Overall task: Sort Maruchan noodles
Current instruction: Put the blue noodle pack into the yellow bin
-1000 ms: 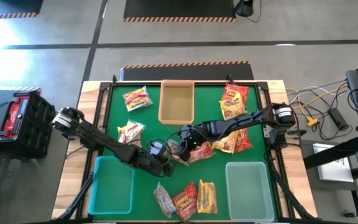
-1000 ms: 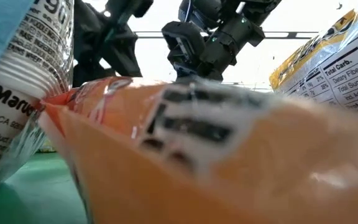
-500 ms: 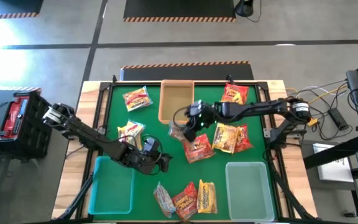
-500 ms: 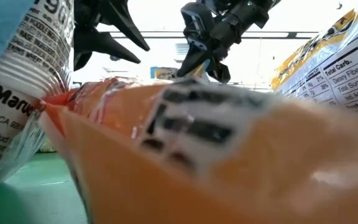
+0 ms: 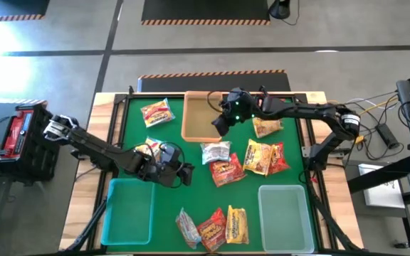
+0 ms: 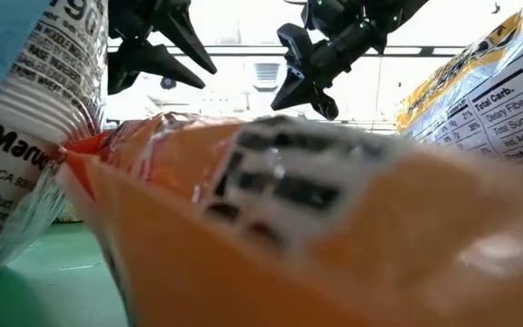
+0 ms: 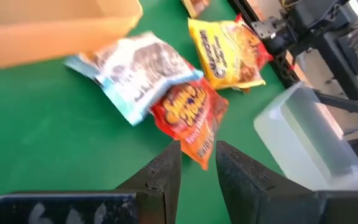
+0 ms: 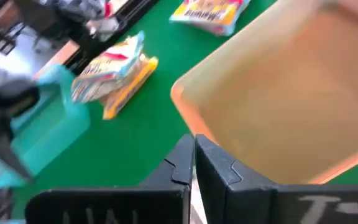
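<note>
Several Maruchan noodle packets lie flat on the green mat. A silvery one [image 5: 216, 151] and a red one [image 5: 225, 170] are at mid-table, with yellow-red ones [image 5: 262, 157] to their right. One [image 5: 156, 112] lies at the far left, one [image 5: 266, 126] at the far right, and three [image 5: 213, 227] lie near the front edge. My left gripper [image 5: 188, 174] [image 7: 197, 155] hovers open, left of the red packet [image 7: 190, 118]. My right gripper [image 5: 218, 128] [image 8: 194, 146] is shut over the tan tray's [image 5: 201, 117] right rim and holds nothing that I can see.
A teal tray [image 5: 128, 212] sits at the near left and a clear tray [image 5: 285, 210] at the near right. Another packet [image 5: 149, 150] lies beside my left forearm. In the low view, packets [image 6: 289, 227] close to the lens hide most of the table.
My right gripper has risen and travelled from mid-table toward the far edge, ending over the tan tray's right rim. The silvery packet moved a little toward the far edge with it and now lies against the red packet. My left gripper drew back slightly toward the left and far side.
</note>
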Controlling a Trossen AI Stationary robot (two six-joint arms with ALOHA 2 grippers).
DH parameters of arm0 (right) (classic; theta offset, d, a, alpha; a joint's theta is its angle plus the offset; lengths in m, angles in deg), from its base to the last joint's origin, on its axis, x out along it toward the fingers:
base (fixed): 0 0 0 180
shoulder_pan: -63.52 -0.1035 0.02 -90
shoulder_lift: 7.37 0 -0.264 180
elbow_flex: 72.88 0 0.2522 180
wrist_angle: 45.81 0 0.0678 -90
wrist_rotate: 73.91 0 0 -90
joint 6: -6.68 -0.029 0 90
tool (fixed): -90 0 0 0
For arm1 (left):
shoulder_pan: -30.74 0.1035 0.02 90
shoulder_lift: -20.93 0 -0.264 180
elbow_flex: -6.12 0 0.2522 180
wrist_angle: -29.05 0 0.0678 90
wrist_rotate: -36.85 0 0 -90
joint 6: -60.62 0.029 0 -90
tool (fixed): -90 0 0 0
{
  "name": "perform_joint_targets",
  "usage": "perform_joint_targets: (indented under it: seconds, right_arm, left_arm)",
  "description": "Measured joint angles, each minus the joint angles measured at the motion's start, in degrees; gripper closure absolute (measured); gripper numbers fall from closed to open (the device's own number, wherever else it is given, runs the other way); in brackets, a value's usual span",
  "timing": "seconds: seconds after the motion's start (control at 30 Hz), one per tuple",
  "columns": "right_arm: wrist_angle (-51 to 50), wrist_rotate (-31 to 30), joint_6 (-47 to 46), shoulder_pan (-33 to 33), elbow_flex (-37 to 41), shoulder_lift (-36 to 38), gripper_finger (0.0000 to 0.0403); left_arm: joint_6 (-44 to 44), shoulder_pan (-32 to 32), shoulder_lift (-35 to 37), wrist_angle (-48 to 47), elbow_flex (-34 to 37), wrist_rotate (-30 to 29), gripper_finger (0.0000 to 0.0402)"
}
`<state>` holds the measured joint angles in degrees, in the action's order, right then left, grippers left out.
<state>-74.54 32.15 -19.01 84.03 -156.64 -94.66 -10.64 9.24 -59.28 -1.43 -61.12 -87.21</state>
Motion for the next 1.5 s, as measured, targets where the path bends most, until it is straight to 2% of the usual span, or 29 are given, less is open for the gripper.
perform_joint_targets:
  seconds: [0.17,0.3,0.37,0.5,0.6,0.73,0.83,0.97,1.13,1.23,1.5]
  right_arm:
    - [-3.12,5.16,3.01,-0.36,0.00,-0.42,0.0388]
    - [-7.74,8.31,3.87,-1.96,0.00,-0.45,0.0365]
    - [-10.43,8.39,3.87,-3.01,0.00,-0.45,0.0347]
    - [-14.90,7.74,4.13,-5.78,0.00,-0.45,0.0303]
    - [-18.02,2.24,6.74,-8.25,0.00,-0.45,0.0272]
    - [-23.54,-11.48,13.31,-11.05,0.02,-0.45,0.0245]
    - [-26.12,-18.06,19.76,-12.92,0.02,-0.55,0.0236]
    - [-27.99,-20.51,26.22,-15.75,0.15,-0.67,0.0229]
    - [-26.74,-24.38,29.62,-18.83,0.39,-1.60,0.0227]
    - [-26.21,-27.96,29.86,-19.43,0.43,-2.60,0.0227]
    - [-25.03,-28.70,27.94,-19.52,0.52,-4.42,0.0227]
  left_arm:
    - [1.92,1.37,2.77,-5.47,0.21,0.01,0.0318]
    - [0.33,2.17,2.02,-5.20,2.13,0.71,0.0318]
    - [-1.46,2.62,0.47,-3.38,3.49,2.43,0.0318]
    - [-4.22,3.07,-3.68,6.12,6.17,3.53,0.0318]
    - [-6.91,3.55,-7.68,10.65,6.34,3.53,0.0318]
    - [-11.60,3.98,-12.95,11.07,4.80,3.57,0.0318]
    - [-14.27,4.15,-15.91,11.23,3.46,3.57,0.0318]
    - [-14.85,4.25,-18.63,11.35,2.30,4.23,0.0318]
    - [-15.28,5.18,-22.97,12.54,0.50,5.17,0.0318]
    - [-14.48,6.55,-25.83,14.96,-1.01,5.15,0.0318]
    - [-10.47,10.28,-28.89,15.26,-4.00,3.71,0.0318]
